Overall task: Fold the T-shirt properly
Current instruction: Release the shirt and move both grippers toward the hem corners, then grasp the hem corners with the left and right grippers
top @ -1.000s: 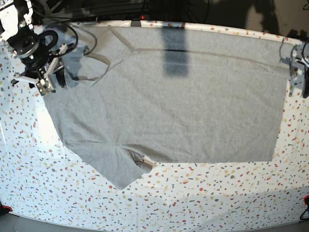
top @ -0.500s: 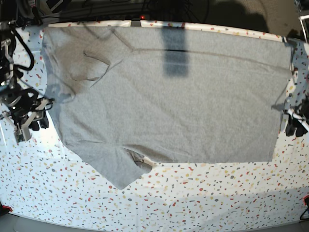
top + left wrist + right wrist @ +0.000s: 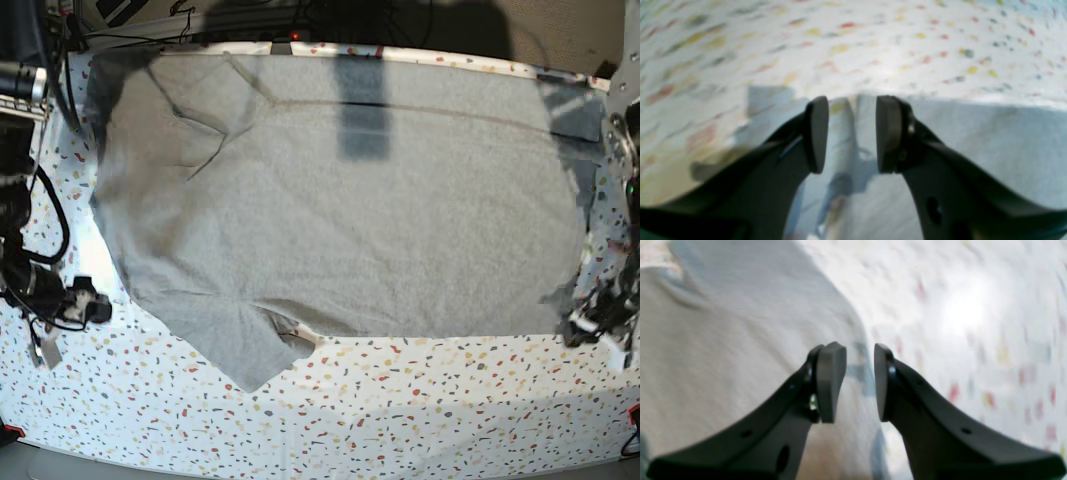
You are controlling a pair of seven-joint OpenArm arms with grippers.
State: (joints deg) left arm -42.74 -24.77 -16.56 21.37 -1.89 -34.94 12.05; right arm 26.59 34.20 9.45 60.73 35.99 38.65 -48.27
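The grey T-shirt (image 3: 350,210) lies spread flat on the speckled table (image 3: 400,400), plain side up, with one sleeve (image 3: 245,350) pointing to the front edge. My right gripper (image 3: 92,308) is at the shirt's near-left edge. In the right wrist view the right gripper (image 3: 858,383) is open, and the shirt (image 3: 723,340) has its edge running under the gap. My left gripper (image 3: 582,325) is at the hem's near-right corner. In the left wrist view the left gripper (image 3: 848,133) is open over the shirt (image 3: 973,140) at its edge. The lettering is hidden.
A dark shadow band (image 3: 362,105) crosses the shirt's far middle. Cables and arm hardware (image 3: 40,60) crowd the far left corner. The table's front edge runs along the bottom of the base view.
Both arms have swept from the shirt's far corners toward the front along its sides. The shirt's far-left sleeve area lies as before.
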